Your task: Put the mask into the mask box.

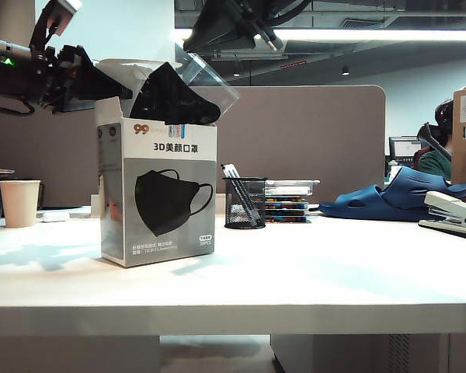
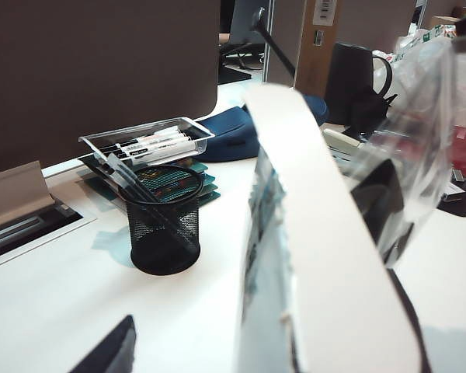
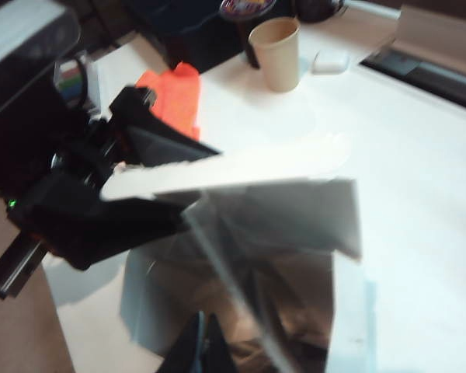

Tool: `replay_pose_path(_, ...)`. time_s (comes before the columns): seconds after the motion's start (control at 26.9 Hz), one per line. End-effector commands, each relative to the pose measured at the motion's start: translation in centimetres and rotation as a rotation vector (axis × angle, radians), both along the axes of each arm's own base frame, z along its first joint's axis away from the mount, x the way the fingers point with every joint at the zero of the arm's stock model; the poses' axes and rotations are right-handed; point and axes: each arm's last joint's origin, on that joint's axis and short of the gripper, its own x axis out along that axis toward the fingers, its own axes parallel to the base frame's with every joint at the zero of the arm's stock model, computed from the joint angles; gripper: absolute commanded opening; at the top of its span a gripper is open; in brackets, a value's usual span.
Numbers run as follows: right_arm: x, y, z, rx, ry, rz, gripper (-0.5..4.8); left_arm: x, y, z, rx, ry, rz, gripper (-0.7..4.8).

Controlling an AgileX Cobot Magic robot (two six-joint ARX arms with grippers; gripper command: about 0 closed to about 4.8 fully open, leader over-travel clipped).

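Note:
The mask box (image 1: 159,202) stands upright on the white table, left of the middle, with its top flaps open. The mask (image 1: 171,97), black in a clear wrapper, sticks halfway out of the box's top, tilted. My left gripper (image 1: 113,85) is at the box's left top edge. In the left wrist view its jaws (image 2: 272,342) stand open around a white flap (image 2: 326,233), with one finger (image 2: 113,353) apart from it. My right gripper (image 1: 190,48) hangs just above the wrapper. Its fingers (image 3: 204,330) are pressed together at the wrapper's upper edge (image 3: 287,311), and they grip it.
A black mesh pen cup (image 1: 245,202) stands right of the box, with a clear tray of markers on stacked boxes (image 1: 289,198) behind it. A paper cup (image 1: 20,202) is at the far left. A blue slipper (image 1: 396,198) and a stapler (image 1: 454,214) lie at the right.

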Motion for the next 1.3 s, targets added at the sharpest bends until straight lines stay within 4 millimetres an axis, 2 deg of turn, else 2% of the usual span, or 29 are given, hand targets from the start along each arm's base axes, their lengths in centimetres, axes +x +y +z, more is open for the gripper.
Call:
replay_pose_path(0.04,0.2,0.3,-0.3,0.001,0.006,0.006,-0.05,0.0,0.0,0.3,-0.001,-0.027,-0.006,2.23)
replay_pose_path(0.15,0.5,0.4,-0.7,-0.007,0.01,0.007,-0.05,0.0,0.0,0.4,-0.002,-0.032,-0.006,2.23)
replay_pose_path(0.3,0.4,0.3,0.1,0.02,-0.034,0.006,-0.02,0.0,0.0,0.4,-0.001,-0.032,-0.002,2.23)
replay_pose_path(0.37,0.2,0.2,0.6,0.032,-0.052,0.007,0.41,0.0,0.0,0.4,-0.001,-0.032,-0.002,2.23)
replay_pose_path(0.45,0.0,0.1,0.8,0.036,-0.058,0.009,1.17,0.0,0.0,0.4,-0.001,-0.032,-0.001,2.23)
replay_pose_path(0.71,-0.2,-0.1,0.9,0.0,-0.073,0.02,1.3,0.0,0.0,0.4,-0.001,-0.031,-0.002,2.14)
replay_pose_path(0.86,-0.3,-0.2,0.7,-0.038,-0.097,0.034,1.99,0.0,0.0,0.4,-0.001,-0.031,-0.002,2.1)
replay_pose_path(0.97,-0.2,-0.3,0.6,-0.059,-0.109,0.013,2.17,0.0,0.0,0.4,-0.001,-0.031,-0.002,2.09)
replay_pose_path(1.3,0.0,-0.4,0.6,-0.105,-0.17,-0.037,2.16,0.0,0.0,0.3,-0.001,-0.03,-0.005,2.08)
